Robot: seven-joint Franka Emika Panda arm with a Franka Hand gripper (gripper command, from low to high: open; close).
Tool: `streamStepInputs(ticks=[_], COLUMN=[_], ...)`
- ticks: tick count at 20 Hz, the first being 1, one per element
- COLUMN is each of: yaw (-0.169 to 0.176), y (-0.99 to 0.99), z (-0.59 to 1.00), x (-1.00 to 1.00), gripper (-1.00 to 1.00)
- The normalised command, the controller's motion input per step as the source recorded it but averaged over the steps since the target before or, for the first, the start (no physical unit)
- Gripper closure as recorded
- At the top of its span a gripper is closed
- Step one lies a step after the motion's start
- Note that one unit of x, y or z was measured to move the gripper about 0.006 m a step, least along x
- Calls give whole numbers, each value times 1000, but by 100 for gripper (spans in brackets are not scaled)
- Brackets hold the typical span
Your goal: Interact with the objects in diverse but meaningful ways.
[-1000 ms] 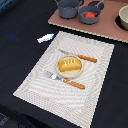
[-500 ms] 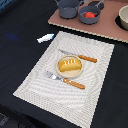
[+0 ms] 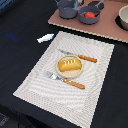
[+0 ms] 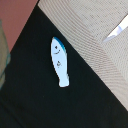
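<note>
Centrally, golden-yellow bread loaf (image 3: 69, 64) on round beige plate (image 3: 70, 73), small white-blue piece (image 4: 60, 61) on dark table, pincer partly seen.

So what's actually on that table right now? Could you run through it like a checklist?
Surface: dark table with a striped placemat and a pinkish board.
Job's things: bread on a plate; tomato in a pan; pot; white-blue fish on the table beside the placemat.
Clutter: knife, fork, a bowl.
Grippers: one, partly seen.
Cables: nothing seen.
Surroundings: nothing seen.
</note>
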Motion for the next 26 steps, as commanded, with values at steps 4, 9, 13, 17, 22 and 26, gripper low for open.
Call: streamStepInputs(ticks=[4,9,13,17,22,26], yaw=[0,0,0,0,23,48], y=[-748,-755,-749,-490,-234,-140], z=[-355,-335,-349,-485,-538,-531], x=[-684,-679,-686,-659,-583,-670], gripper=[-100,-100,-100,-100,-100,-100])
